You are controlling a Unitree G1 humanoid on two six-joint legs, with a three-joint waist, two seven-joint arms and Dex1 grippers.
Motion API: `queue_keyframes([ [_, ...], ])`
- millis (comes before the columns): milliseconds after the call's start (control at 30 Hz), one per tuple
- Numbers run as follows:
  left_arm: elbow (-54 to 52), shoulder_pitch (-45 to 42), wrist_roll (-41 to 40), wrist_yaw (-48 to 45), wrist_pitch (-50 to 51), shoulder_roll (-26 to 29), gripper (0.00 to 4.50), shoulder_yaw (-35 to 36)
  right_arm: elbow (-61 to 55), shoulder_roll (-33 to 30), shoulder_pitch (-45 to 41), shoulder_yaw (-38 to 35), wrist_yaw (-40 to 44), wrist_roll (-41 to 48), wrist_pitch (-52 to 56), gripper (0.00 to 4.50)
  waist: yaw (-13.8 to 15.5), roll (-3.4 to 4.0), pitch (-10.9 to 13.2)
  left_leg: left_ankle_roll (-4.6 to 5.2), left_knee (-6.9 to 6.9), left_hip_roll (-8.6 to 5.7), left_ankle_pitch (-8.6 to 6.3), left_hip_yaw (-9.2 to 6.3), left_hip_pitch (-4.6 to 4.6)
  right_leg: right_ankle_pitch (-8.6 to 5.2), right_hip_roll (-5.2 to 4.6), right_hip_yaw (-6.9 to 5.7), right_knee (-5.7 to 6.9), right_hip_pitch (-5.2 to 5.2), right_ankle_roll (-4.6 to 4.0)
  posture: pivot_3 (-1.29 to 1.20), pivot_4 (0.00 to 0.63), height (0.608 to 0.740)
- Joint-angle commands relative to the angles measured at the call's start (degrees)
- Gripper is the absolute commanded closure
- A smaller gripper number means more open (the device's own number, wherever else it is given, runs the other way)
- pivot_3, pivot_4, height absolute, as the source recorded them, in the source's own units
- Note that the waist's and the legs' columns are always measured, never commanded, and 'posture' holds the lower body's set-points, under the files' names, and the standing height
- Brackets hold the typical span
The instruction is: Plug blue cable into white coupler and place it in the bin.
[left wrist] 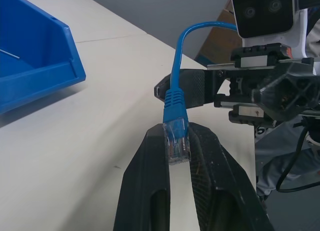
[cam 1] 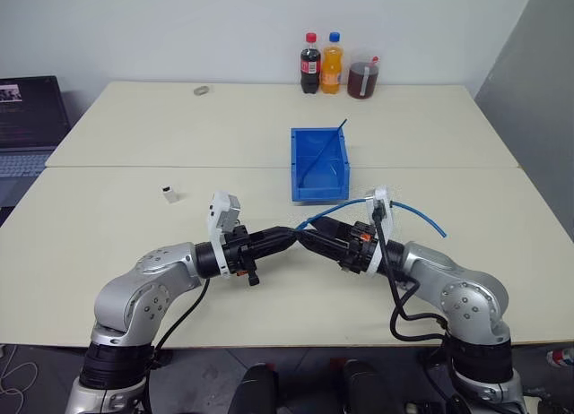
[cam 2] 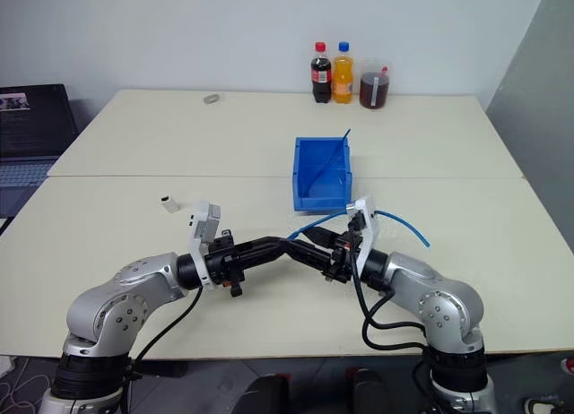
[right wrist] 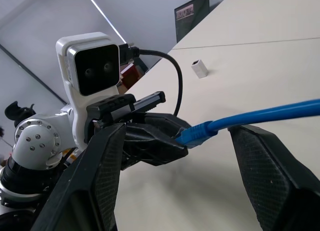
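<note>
— Blue cable (left wrist: 176, 98) clamped at its clear plug by left pincer (left wrist: 178, 141), held above the bench (cam 1: 134, 154). Right pincer (right wrist: 175, 141) spread wide around the cable, gripping nothing.

— And the white coupler (cam 1: 169, 194)?

— Lying untouched on the bench, well apart from both arms. Not yet plugged.

— Left to do?

— Fetching coupler, mating plug, then dropping both into the bin (cam 1: 318, 163) just beyond.

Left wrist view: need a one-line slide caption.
Left gripper shut on the blue cable at its clear plug, right gripper open beside it, bin behind.
</note>
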Motion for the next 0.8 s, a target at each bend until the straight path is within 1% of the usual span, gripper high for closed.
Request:
queue_keyframes([
  [33, -2.38, -0.32, -1.31, -0.07, -0.56, 0.31, 4.25, 0.73, -0.05, 0.57, -1.42, 0.24, -0.39, 1.64, -0.85, 1.05, 0.00, 0.00, 0.00, 0.00, 0.00, 0.00, 0.00, 0.00, 0.00, 0.00, 0.00, 0.00, 0.00, 0.00, 0.01, 0.00, 0.150, 0.740],
  [167, -2.48, -0.13, -1.18, -0.23, -0.69, 0.37, 4.25, 0.50, 0.82, 0.74, -1.91, 0.38, -0.33, 2.18, -0.97, 1.05, -0.01, 0.00, 0.00, 0.00, 0.00, 0.00, 0.00, 0.00, -0.01, -0.01, 0.00, 0.00, 0.00, -0.01, 0.01, 0.00, 0.150, 0.740],
  [200, -2.57, -0.01, -1.15, -0.28, -0.69, 0.42, 4.25, 0.46, 0.94, 0.74, -2.02, 0.42, -0.18, 2.35, -0.96, 1.42, -0.01, 0.00, 0.00, 0.00, 0.00, 0.00, 0.00, 0.00, -0.01, -0.01, 0.00, 0.00, 0.00, -0.01, 0.01, 0.00, 0.150, 0.740],
  [233, -2.62, 0.05, -1.17, -0.27, -0.66, 0.44, 4.25, 0.46, 1.06, 0.75, -2.12, 0.40, -0.14, 2.47, -0.93, 1.52, -0.01, 0.00, 0.00, 0.00, 0.00, 0.00, 0.00, 0.01, -0.01, -0.01, 0.00, 0.00, 0.00, -0.01, 0.01, 0.00, 0.150, 0.740],
  [267, -2.66, 0.11, -1.11, -0.34, -0.68, 0.50, 4.25, 0.40, 1.15, 0.70, -2.19, 0.42, 0.06, 2.67, -0.82, 1.74, -0.01, 0.00, 0.00, 0.00, 0.00, 0.00, 0.00, 0.01, -0.01, -0.01, 0.00, 0.00, 0.00, -0.02, 0.01, 0.00, 0.150, 0.740],
  [333, -2.70, 0.19, -1.08, -0.46, -0.66, 0.60, 4.25, 0.34, 1.23, 0.57, -2.28, 0.48, 0.34, 3.04, -0.60, 2.27, -0.01, 0.00, 0.00, 0.00, -0.01, 0.00, 0.00, 0.01, -0.01, -0.01, 0.00, 0.00, 0.00, -0.02, 0.01, 0.00, 0.150, 0.740],
  [433, -2.59, 0.26, -0.90, -0.66, -0.78, 0.69, 4.25, 0.22, 1.36, 0.15, -2.46, 0.80, 0.89, 3.53, -0.31, 2.94, -0.01, 0.00, 0.00, 0.00, -0.01, 0.00, 0.00, 0.01, -0.01, -0.02, 0.00, 0.01, 0.00, -0.03, 0.01, 0.00, 0.150, 0.740],
  [500, -2.43, 0.27, -0.54, -0.87, -1.00, 0.77, 4.25, 0.02, 1.45, -0.03, -2.56, 1.05, 1.11, 3.60, -0.28, 3.52, -0.01, 0.00, 0.00, 0.00, -0.02, 0.00, 0.00, 0.01, -0.02, -0.03, 0.00, 0.01, 0.00, -0.03, 0.03, 0.00, 0.150, 0.740],
  [600, -2.37, 0.33, -0.30, -1.14, -1.06, 0.78, 4.25, -0.07, 1.59, -0.06, -2.73, 1.36, 1.25, 3.68, -0.39, 4.25, -0.01, 0.00, 0.00, 0.00, -0.02, 0.00, 0.00, 0.02, -0.02, -0.04, 0.00, 0.01, 0.00, -0.04, 0.03, 0.00, 0.150, 0.740],
  [633, -2.30, 0.40, -0.20, -1.23, -1.16, 0.77, 4.25, -0.08, 1.65, -0.06, -2.79, 1.42, 1.31, 3.73, -0.37, 4.40, -0.01, 0.00, 0.00, 0.00, -0.03, 0.01, 0.00, 0.02, -0.02, -0.04, 0.01, 0.01, 0.00, -0.05, 0.03, 0.00, 0.150, 0.740],
  [667, -2.23, 0.45, -0.06, -1.22, -1.32, 0.74, 4.25, -0.05, 1.70, -0.11, -2.85, 1.49, 1.44, 3.84, -0.31, 4.45, -0.01, 0.00, 0.00, 0.00, -0.03, 0.01, 0.00, 0.02, -0.02, -0.04, 0.01, 0.01, 0.00, -0.04, 0.03, 0.00, 0.150, 0.740],
  [800, -2.08, 0.63, 0.79, -1.15, -2.21, 0.80, 4.25, -0.08, 1.56, -0.55, -2.85, 1.79, 1.89, 4.50, 0.14, 4.46, -0.01, 0.01, 0.00, 0.00, -0.03, 0.00, 0.00, 0.02, -0.02, -0.04, 0.00, 0.01, 0.00, -0.05, 0.03, 0.00, 0.150, 0.740],
])
